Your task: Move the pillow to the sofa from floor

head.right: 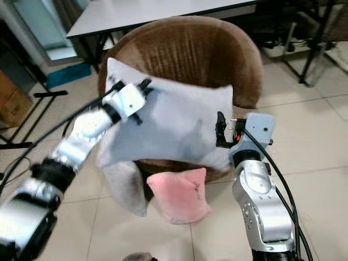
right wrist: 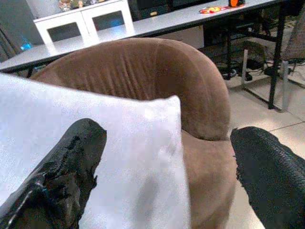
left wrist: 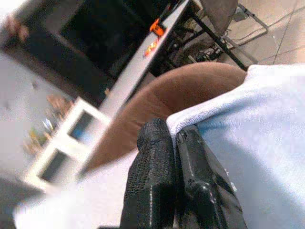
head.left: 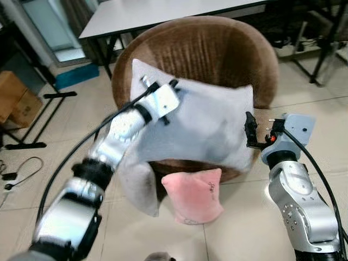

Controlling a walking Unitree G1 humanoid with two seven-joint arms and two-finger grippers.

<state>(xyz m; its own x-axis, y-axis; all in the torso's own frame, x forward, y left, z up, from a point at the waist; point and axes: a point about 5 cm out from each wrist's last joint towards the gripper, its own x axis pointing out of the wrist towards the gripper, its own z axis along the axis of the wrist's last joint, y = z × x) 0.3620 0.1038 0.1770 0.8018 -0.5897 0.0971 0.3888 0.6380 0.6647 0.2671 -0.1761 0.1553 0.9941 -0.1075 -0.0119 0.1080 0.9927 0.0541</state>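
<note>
The left gripper (left wrist: 167, 143) has its two black fingers pressed together on the upper edge of the grey pillow (head.left: 201, 128), pinching the fabric edge between them. The right gripper (right wrist: 167, 162) stands wide apart, one finger over the pillow's other side and one out past its edge toward the brown sofa (head.left: 212, 49); whether either finger actually touches the fabric is hard to tell from here.

The left arm reaches forward and up from the robot's left, wrist bent inward at the pillow's top edge. The right arm rises nearly straight up on the robot's right, its wrist level with the pillow's right edge.

The grey pillow is held up in front of the round-backed brown sofa, spread across its seat opening, with a lower corner drooping toward the tiled floor (head.left: 244, 228). A pink pillow (head.left: 193, 196) leans against the sofa's front on the floor, below the grey one. A grey table (head.left: 163, 13) stands behind the sofa.
</note>
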